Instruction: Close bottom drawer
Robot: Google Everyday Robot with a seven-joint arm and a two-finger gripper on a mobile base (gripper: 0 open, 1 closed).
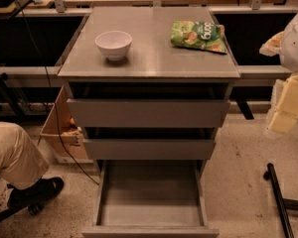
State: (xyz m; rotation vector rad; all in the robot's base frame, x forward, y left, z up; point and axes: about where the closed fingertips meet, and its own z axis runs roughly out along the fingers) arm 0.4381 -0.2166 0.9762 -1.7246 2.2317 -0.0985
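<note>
Bottom drawer (150,197) pulled out at the foot of the grey metal bench (154,61), shallow rectangular tray, round white bowl (113,44) and crinkled green bag (198,35) on top, pale blocky pincer (288,105) at right edge, its grip impossible to tell

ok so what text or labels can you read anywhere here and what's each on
Green crinkled snack bag on the grey metal cabinet: white brand lettering, sideways from here, too blurred to read.
White round bowl and the plain grey open bottom drawer: no markings.
Pale gripper at the right edge, beside the cabinet: no label visible.
</note>
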